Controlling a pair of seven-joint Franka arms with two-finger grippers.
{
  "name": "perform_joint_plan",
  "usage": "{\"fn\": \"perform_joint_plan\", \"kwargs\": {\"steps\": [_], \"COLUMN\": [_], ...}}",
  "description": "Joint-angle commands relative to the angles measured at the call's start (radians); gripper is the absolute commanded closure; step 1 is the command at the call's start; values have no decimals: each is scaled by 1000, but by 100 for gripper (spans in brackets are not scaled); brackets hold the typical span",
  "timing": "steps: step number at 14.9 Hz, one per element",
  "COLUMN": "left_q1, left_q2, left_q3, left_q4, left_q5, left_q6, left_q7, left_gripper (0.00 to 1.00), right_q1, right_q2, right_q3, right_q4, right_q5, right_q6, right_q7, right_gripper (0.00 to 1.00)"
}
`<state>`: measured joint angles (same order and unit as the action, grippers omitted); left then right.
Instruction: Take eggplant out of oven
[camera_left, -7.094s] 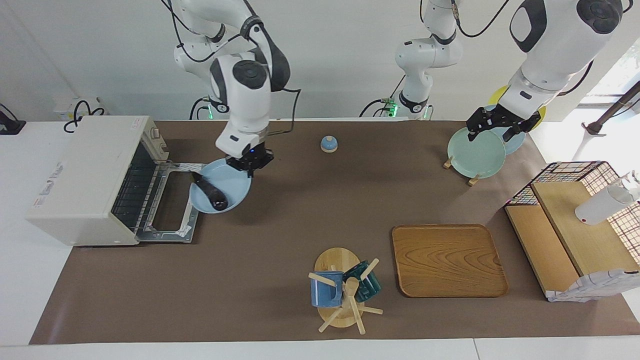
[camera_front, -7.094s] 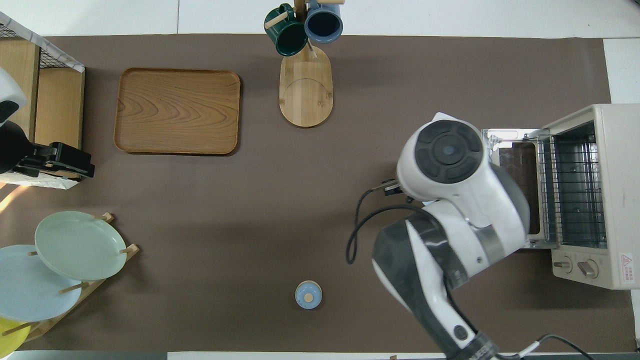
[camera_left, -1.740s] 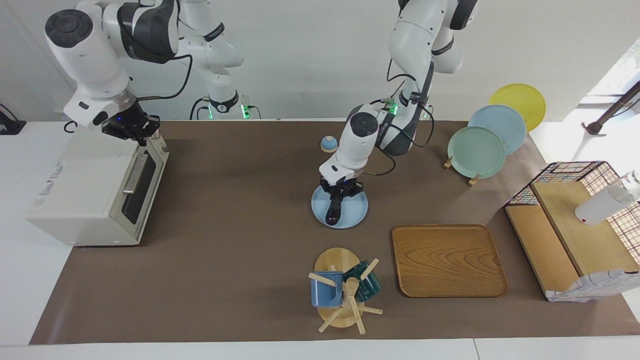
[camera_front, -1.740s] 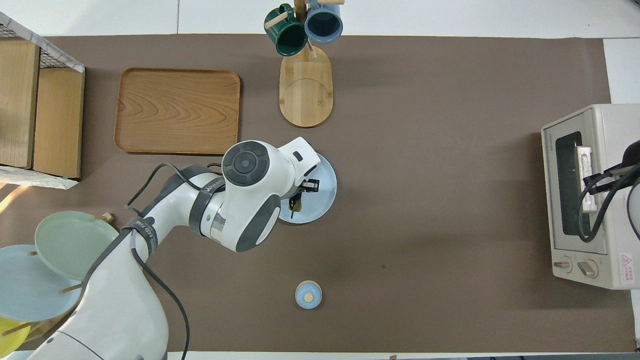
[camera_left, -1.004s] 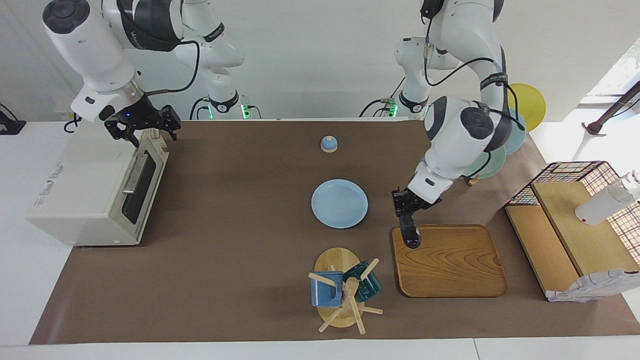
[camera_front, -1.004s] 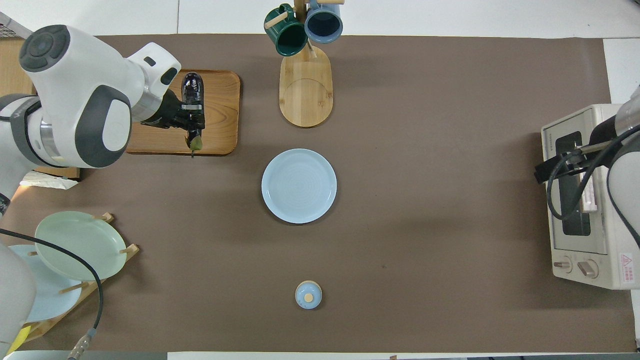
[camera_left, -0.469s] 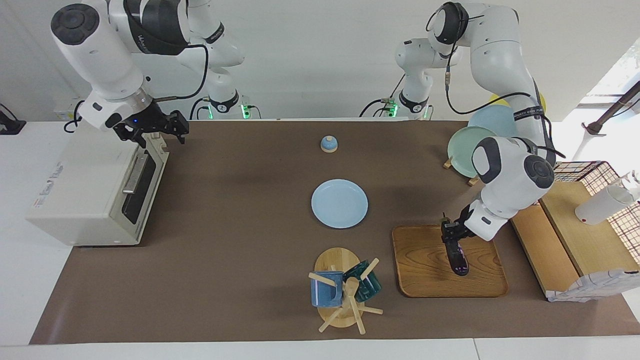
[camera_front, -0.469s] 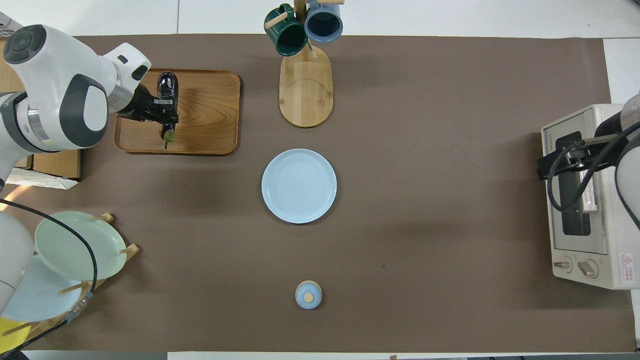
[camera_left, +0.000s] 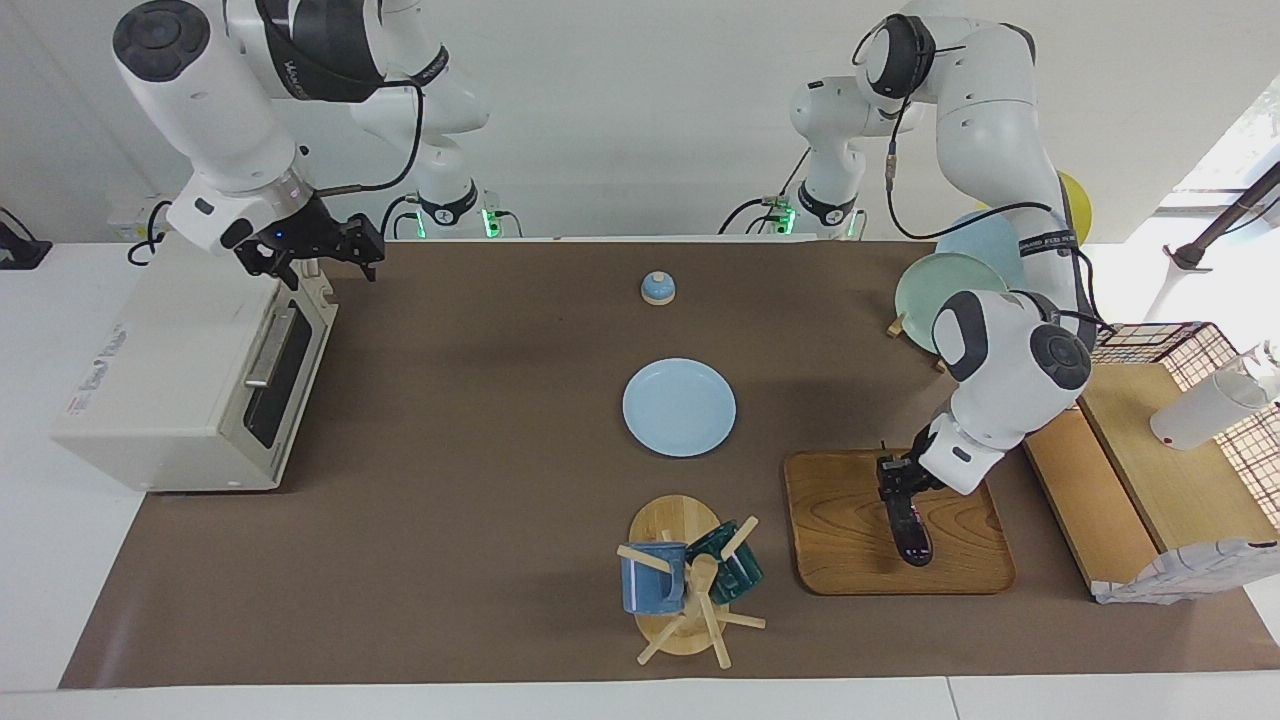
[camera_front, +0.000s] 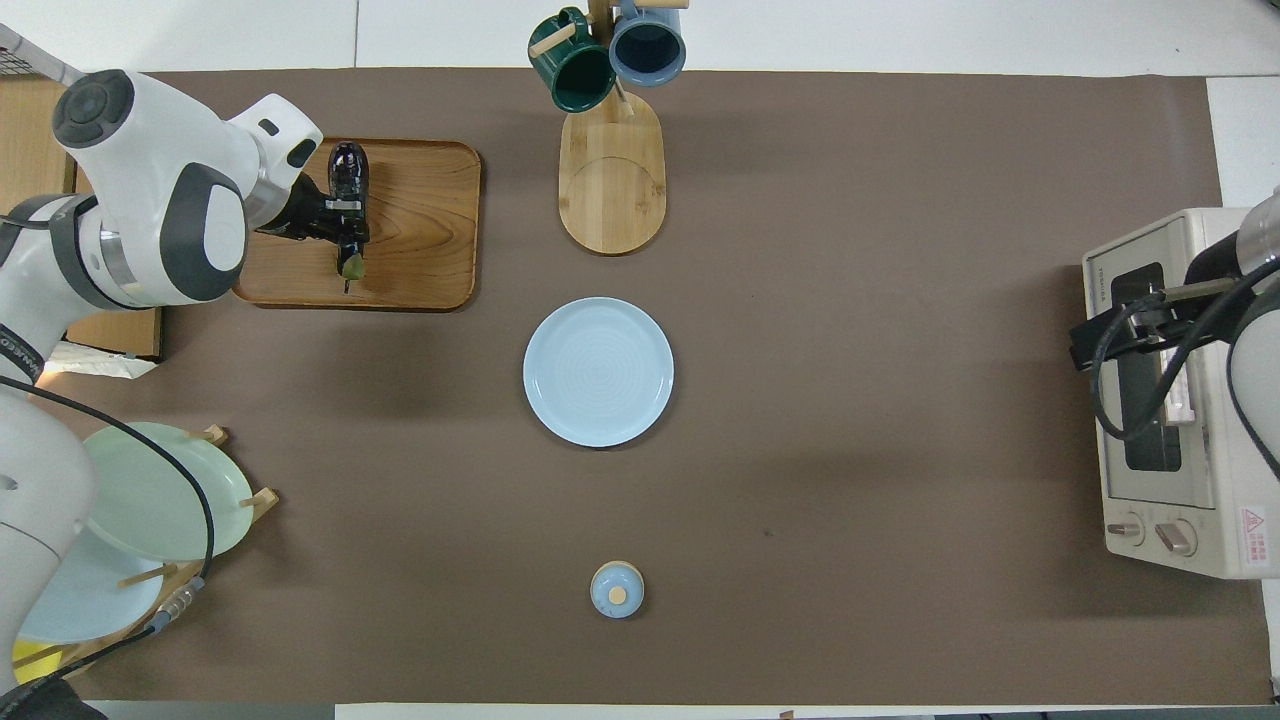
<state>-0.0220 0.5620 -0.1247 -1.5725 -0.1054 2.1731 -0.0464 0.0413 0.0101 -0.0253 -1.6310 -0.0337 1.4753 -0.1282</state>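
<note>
The eggplant (camera_left: 912, 530) is dark and glossy and hangs low over the wooden tray (camera_left: 960, 570), lengthwise, its stem end toward the robots. My left gripper (camera_left: 897, 492) is shut on the eggplant near its stem end. From above, the eggplant (camera_front: 349, 180) lies across the tray (camera_front: 420, 240) under the left gripper (camera_front: 345, 212). Whether it touches the tray I cannot tell. The cream oven (camera_left: 160, 370) stands at the right arm's end of the table with its door shut. My right gripper (camera_left: 312, 262) hovers open over the oven's top front edge, holding nothing.
A bare light blue plate (camera_left: 679, 407) sits mid-table. A mug tree (camera_left: 690, 580) with two mugs stands beside the tray. A small blue bell (camera_left: 657, 287) lies near the robots. A plate rack (camera_left: 945, 290) and a wooden shelf (camera_left: 1150, 470) are at the left arm's end.
The left gripper carried the eggplant from over the blue plate to over the tray and has lowered it a little. The right gripper moved from the oven's door, then open, to above the shut oven.
</note>
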Motion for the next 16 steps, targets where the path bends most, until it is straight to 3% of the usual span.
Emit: {"fn": "perform_joint_plan", "kwargs": {"steps": [1, 4, 5, 8, 16], "left_q1": [-6, -3, -1, 19, 50], "left_q2": [-11, -11, -13, -51, -342], "left_q3": [5, 7, 7, 8, 25], "left_q4": [-38, -34, -23, 31, 23], "left_q5": [15, 20, 20, 16, 16], "left_q6": [42, 39, 22, -86, -358], "left_q7": [6, 34, 48, 48, -41], "left_gripper": [100, 100, 1, 0, 0], "right_q1": [3, 0, -1, -3, -3], "right_q2": [-21, -21, -21, -22, -24], "right_q3": [-16, -16, -16, -44, -47], "right_q4": [-26, -24, -23, -21, -3], "right_q5": [11, 11, 11, 12, 23], "right_q6": [-1, 2, 0, 3, 10], "right_q7": [12, 10, 10, 10, 16], "right_gripper": [0, 0, 0, 0, 0]}}
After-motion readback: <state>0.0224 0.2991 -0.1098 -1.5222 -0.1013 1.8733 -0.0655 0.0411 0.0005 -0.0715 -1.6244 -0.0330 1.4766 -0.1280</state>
